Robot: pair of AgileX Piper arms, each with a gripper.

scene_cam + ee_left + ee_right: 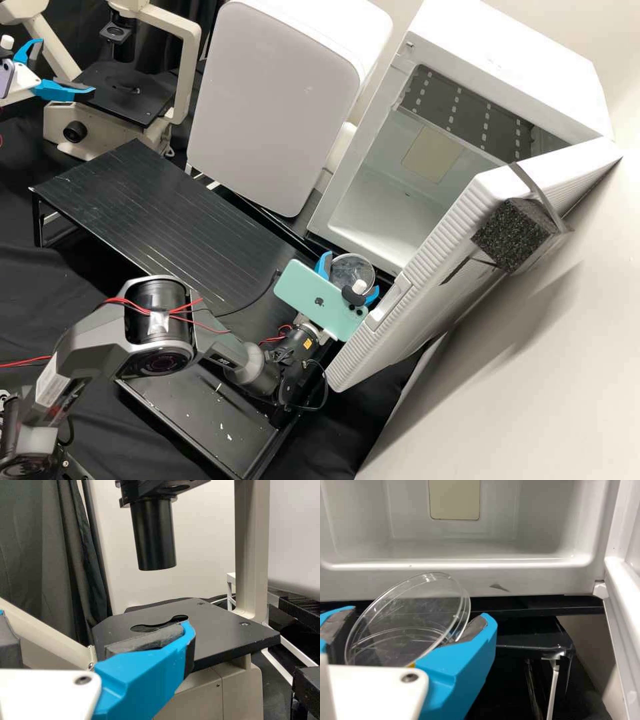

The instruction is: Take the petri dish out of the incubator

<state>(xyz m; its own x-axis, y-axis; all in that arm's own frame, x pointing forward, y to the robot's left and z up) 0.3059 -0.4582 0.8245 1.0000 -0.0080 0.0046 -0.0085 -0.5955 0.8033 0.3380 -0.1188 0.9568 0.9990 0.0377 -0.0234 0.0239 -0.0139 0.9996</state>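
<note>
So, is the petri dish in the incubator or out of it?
Out: the right pincer holds the petri dish in front of the open incubator.

High view: the incubator's open door point(453, 233) hides part of its interior. Before the incubator point(500, 60), a phone point(300, 287) covers much of the right gripper point(350, 275). Well apart from the incubator, picture edges crop the microscope point(190, 63) and left gripper point(67, 65).

- Two o'clock: white incubator point(507, 73) is looking smooth.
- Three o'clock: foam block point(510, 237) is looking rough, matt.
- Near the centre: clear plastic petri dish point(352, 267) is shining.
- Six o'clock: black cloth point(343, 443) is looking matt.
</note>
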